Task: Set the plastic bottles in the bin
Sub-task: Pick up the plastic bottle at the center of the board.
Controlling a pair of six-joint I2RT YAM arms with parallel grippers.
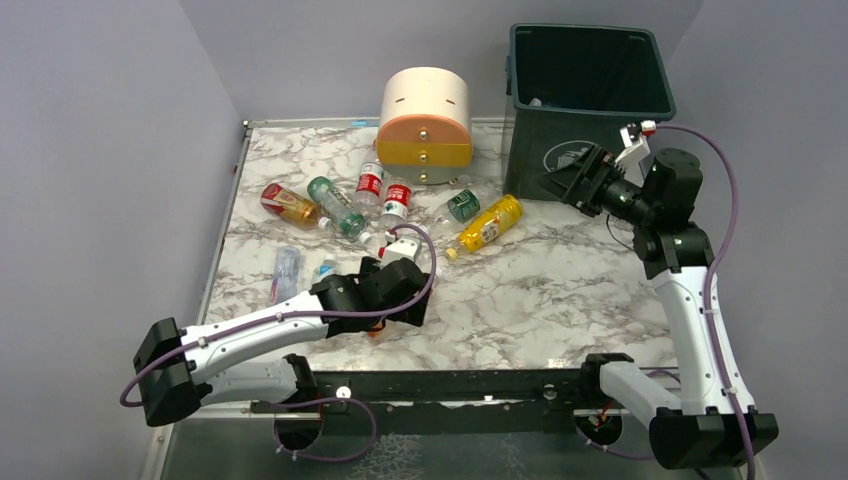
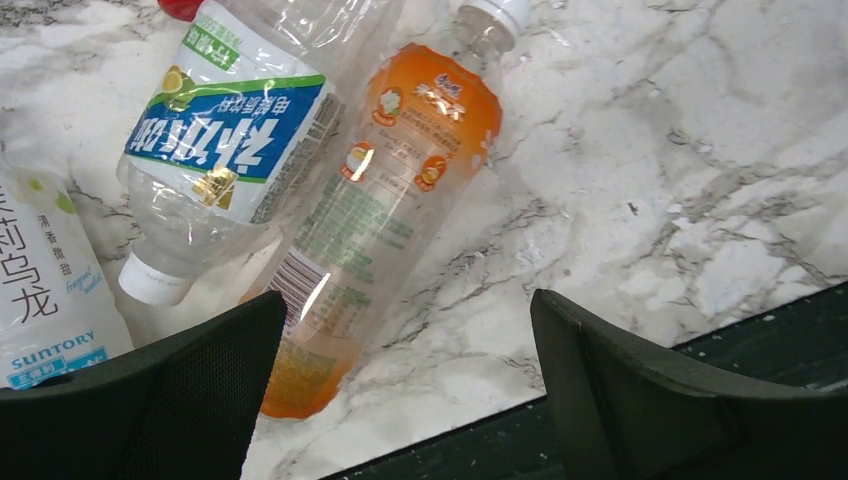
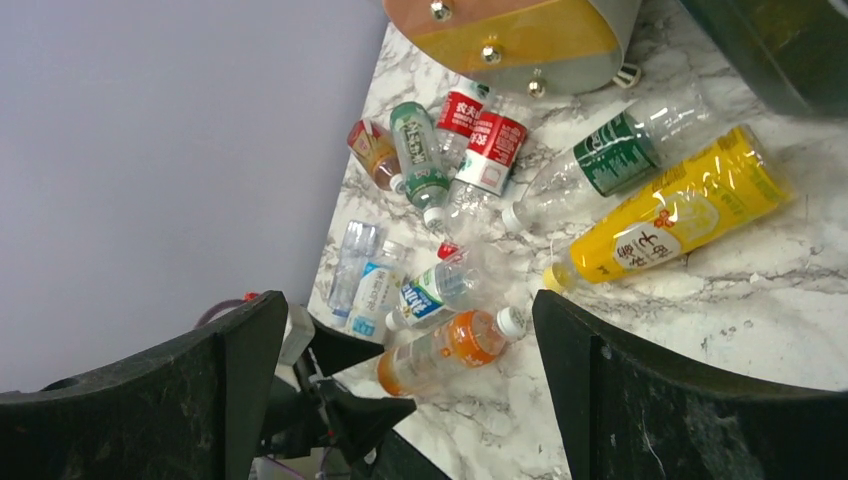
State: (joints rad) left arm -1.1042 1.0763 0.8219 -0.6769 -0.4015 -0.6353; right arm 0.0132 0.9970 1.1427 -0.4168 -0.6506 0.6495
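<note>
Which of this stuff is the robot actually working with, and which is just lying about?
For the job:
- bottles strewn on the table, among them the orange bottle
- bin

Just lying about:
- drawer unit

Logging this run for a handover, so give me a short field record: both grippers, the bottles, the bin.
left gripper: open, low over the orange bottle, not gripping
right gripper: open, empty, in the air by the bin's front
plastic bottles: lying scattered on the table, left of the bin
yellow bottle: the one nearest the bin
bin: upright, far right corner
</note>
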